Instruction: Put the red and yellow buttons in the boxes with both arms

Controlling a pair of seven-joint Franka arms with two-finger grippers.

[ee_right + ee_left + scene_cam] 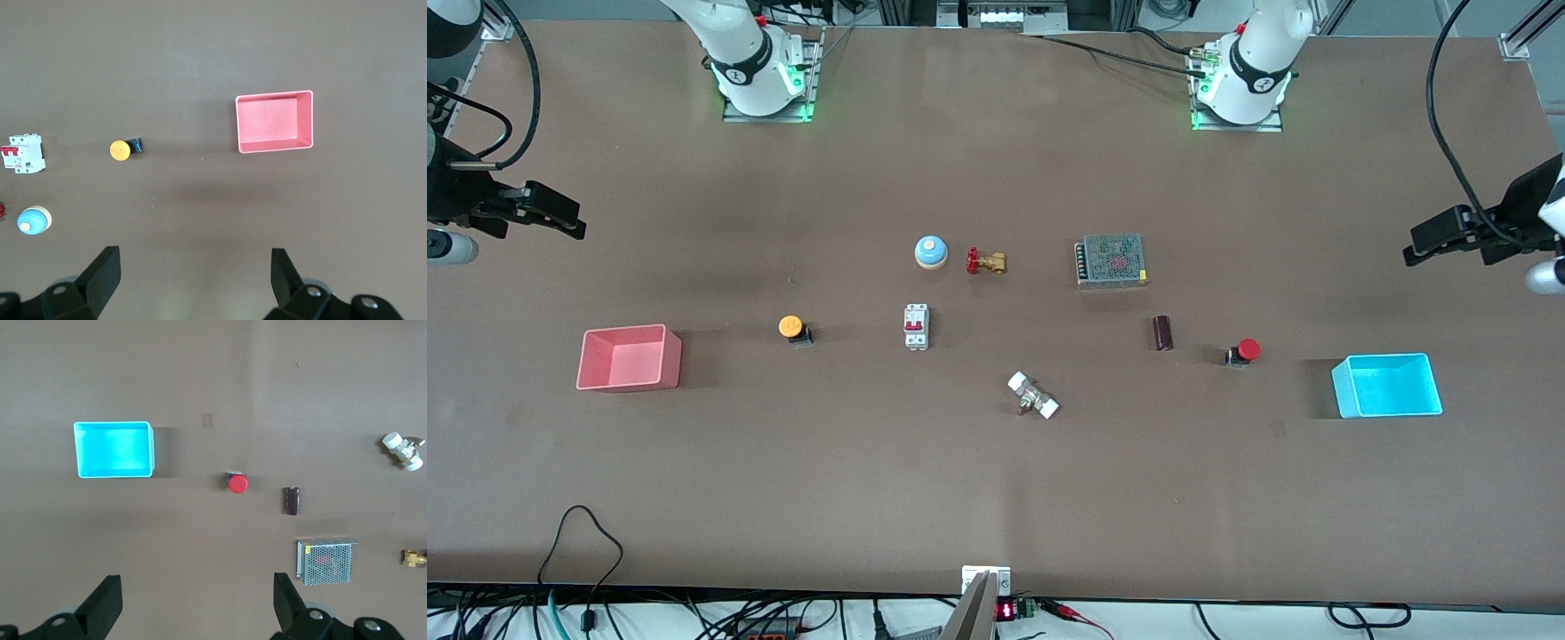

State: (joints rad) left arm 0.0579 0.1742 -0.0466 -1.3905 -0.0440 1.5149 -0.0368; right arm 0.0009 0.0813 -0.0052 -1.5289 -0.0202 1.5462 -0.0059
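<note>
Front view, buttons: the yellow button [791, 327] lies on the counter [996, 480] between the breaker [916, 326] and the pink box [629, 357]; the red button [1245, 351] lies between the breaker and the blue box [1387, 385], just past a dark cylinder [1162, 332].
Front view, arms: the right gripper [551, 216] hangs high over the counter edge at the pink box's end, the left gripper [1440, 233] likewise at the blue box's end; the left one is moving, the right one waits, both holding nothing.
Left wrist view: fingers [103, 608] spread wide and empty; red button [237, 483] lies ahead of the gap, cap facing up, beside the blue box [115, 449].
Right wrist view: fingers [101, 275] wide apart, empty; yellow button [122, 149] ahead, toward the breaker [23, 153] from the pink box [273, 121].
Key relation: each button likely suits its own nearer arm.
</note>
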